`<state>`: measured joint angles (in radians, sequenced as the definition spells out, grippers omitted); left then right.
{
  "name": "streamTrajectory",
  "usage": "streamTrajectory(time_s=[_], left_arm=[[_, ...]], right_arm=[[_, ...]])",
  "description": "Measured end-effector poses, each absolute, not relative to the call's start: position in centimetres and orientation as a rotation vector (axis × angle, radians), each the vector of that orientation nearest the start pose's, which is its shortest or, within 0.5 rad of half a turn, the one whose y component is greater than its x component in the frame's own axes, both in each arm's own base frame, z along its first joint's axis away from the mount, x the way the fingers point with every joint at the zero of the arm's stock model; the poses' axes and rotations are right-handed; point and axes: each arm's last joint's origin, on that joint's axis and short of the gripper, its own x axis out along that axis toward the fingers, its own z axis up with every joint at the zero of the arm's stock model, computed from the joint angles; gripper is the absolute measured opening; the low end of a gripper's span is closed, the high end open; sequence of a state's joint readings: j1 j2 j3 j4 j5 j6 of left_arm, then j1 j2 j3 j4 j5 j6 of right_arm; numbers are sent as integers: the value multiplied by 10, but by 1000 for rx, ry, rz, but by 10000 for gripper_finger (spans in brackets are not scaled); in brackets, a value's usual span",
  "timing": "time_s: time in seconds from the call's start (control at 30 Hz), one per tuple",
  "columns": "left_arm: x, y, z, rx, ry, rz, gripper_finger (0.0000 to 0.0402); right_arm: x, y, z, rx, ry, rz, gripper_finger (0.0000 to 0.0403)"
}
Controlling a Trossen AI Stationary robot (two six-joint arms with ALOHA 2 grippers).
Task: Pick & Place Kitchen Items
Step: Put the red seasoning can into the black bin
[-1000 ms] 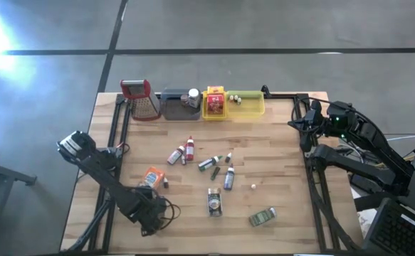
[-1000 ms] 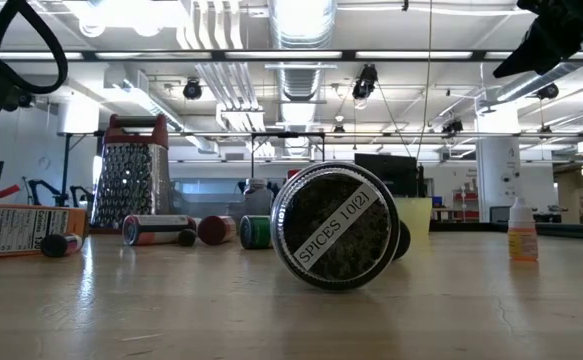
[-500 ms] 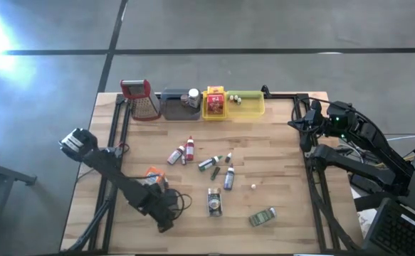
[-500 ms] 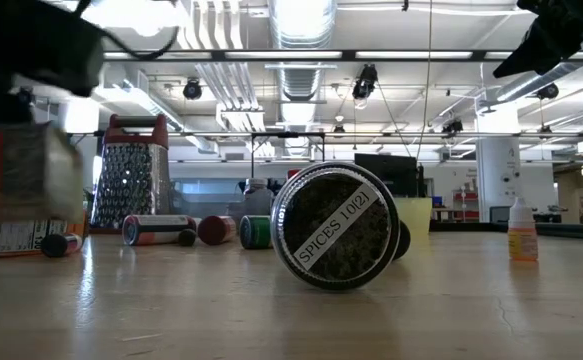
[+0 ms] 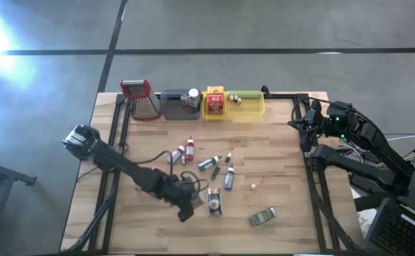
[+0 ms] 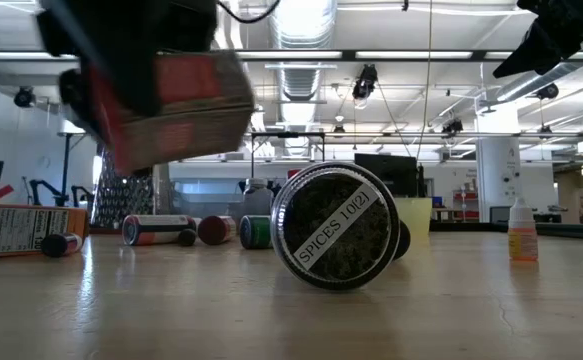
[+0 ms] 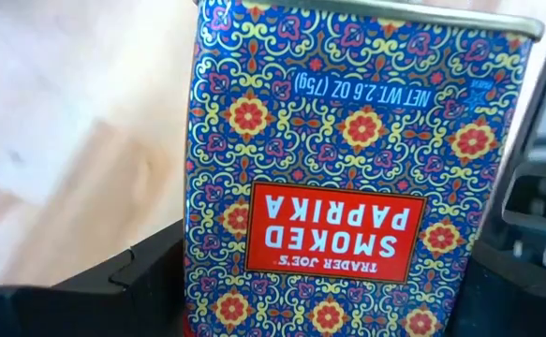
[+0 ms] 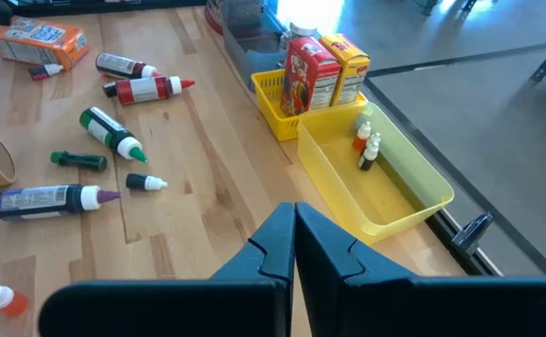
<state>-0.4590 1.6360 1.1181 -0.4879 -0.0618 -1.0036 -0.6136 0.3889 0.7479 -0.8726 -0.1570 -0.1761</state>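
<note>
Gripping paprika tin (image 7: 347,178) between left gripper (image 5: 186,207) fingers

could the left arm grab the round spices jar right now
Probably not yet: the left gripper hangs right beside the spices jar, with nothing between them, but its fingers are already clamped on the smoked paprika tin. It would have to set that down first.

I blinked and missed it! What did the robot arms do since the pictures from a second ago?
The left gripper, holding the smoked paprika tin all along, swung from the left side of the table toward its middle. The tin was lifted off the table, and nothing was let go. The right gripper stayed shut at the right edge, and the round spice jar did not move.
</note>
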Motion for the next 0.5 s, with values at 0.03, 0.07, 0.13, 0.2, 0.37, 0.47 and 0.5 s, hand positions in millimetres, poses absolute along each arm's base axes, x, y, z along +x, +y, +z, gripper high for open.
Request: streamTrajectory(time_s=[0.03, 0.07, 0.13, 0.2, 0.37, 0.47, 0.5], left_arm=[[301, -142, 218, -658, 1041, 163, 330], [302, -139, 219, -666, 1033, 169, 330], [304, -134, 222, -662, 1023, 169, 330], [305, -129, 226, -658, 1009, 163, 330], [304, -115, 241, -693, 957, 172, 330], [301, -107, 252, -715, 920, 171, 330], [300, -104, 256, -722, 907, 172, 330]], right_arm=[[58, -35, 299, 25, 517, -402, 8], [58, -35, 298, 25, 517, -402, 8], [58, -35, 299, 25, 516, -402, 8], [58, -35, 299, 25, 517, -401, 8], [58, -35, 299, 25, 517, -403, 8], [58, -37, 298, 38, 526, -471, 8], [58, -38, 298, 44, 531, -501, 8]])
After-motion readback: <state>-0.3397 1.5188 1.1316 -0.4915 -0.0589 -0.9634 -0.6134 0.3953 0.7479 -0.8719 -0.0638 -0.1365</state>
